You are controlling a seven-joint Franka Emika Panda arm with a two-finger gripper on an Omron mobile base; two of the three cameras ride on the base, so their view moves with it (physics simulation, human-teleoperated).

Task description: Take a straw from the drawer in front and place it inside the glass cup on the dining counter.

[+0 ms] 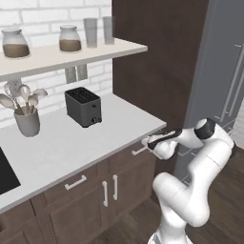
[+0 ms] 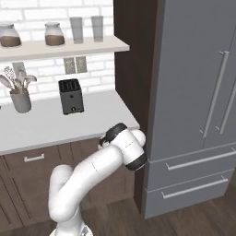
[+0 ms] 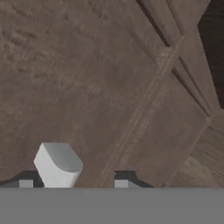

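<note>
Drawer front [image 3: 87, 78] of dark brown wood lies close before the tool [image 3: 74, 175], whose fingers straddle the silver drawer handle [image 3: 57, 164]; whether they clamp it cannot be told. Seen from the left, the tool [image 1: 148, 143] meets the handle [image 1: 139, 151] under the bench [image 1: 71, 143] edge. Farther back stand a black toaster [image 1: 83, 107] and a utensil pot [image 1: 27, 121]; above, a shelf [image 1: 71, 55] carries jars and two glasses.

Three eyes on my kitchen corner
My base views look forward and down from behind my arm, sharing the toaster [image 1: 83, 106]; my hand view presses close against brown wood.
</note>
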